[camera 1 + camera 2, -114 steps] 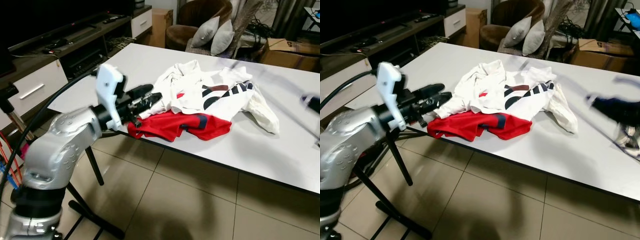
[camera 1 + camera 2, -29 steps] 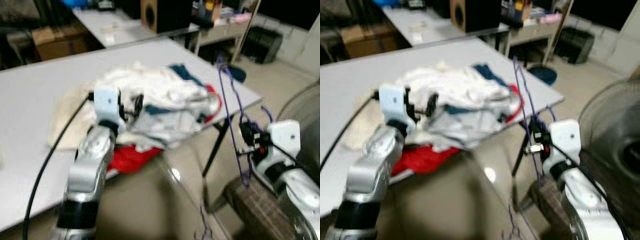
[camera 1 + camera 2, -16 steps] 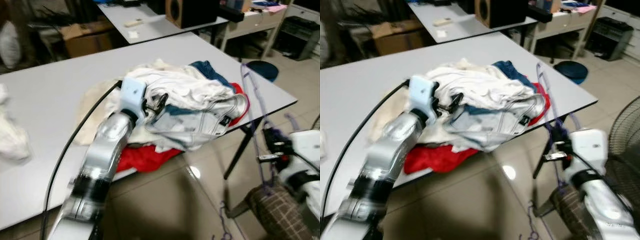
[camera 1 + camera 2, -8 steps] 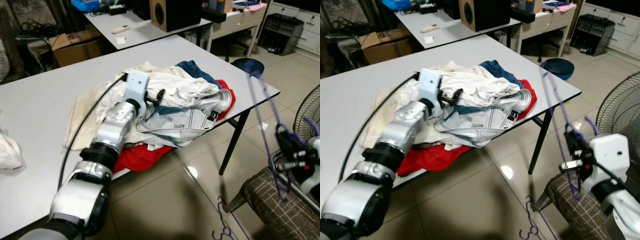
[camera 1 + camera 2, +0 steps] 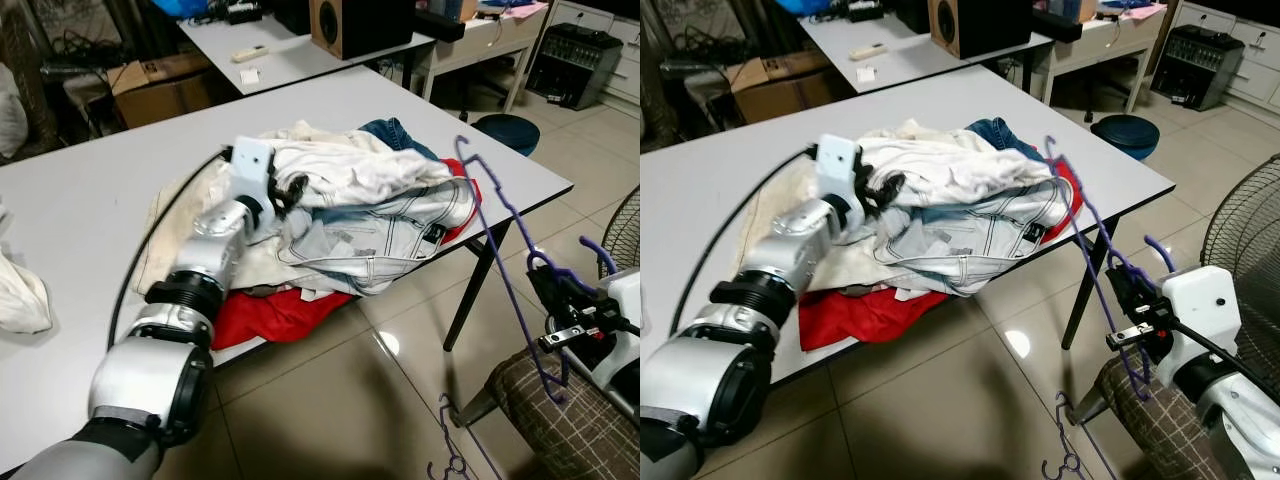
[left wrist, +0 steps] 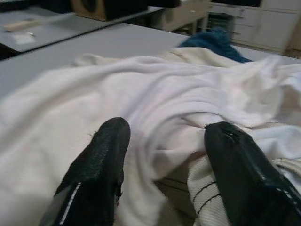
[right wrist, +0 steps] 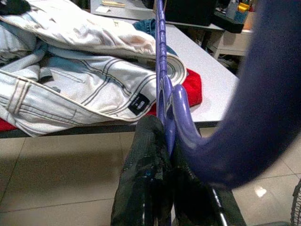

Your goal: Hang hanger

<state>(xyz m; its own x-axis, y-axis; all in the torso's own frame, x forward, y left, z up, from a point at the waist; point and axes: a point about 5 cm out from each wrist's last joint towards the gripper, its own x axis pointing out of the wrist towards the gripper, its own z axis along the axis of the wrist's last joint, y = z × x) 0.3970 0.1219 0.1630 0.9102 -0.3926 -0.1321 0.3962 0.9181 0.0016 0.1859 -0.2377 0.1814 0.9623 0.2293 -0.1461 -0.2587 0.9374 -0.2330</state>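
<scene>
The purple hanger (image 5: 1095, 270) is up off the floor side of the table, pinched at its neck by the right gripper (image 5: 1137, 312), whose black fingers (image 7: 146, 183) are pressed together on the plastic — a shoulder end rises to just beside the table's near corner and the edge of the clothes pile (image 5: 370, 215). Compared with half a second ago the hanger sits closer in toward the pile and more tilted in the head views, though the whole picture has shifted too, so part of that is the camera settling rather than the arm. Over on the table (image 5: 80, 210), the left gripper (image 5: 288, 188) is reaching into the heap, its two fingers (image 6: 101, 155) spread apart and resting on the white garment (image 6: 155, 94), with folds of cloth between them — nothing is clamped yet. A second ago the view was blurred and swinging; now it is steady, and that reads as the robot having finished turning and being squared up to the work. My judgement: hanger secured, garment not yet gripped, so the next step is closing on that white cloth — and nowhere to hang it is in sight yet. More hangers (image 5: 1065, 450) lie on the tiled floor beside a checked seat (image 5: 560, 420).
</scene>
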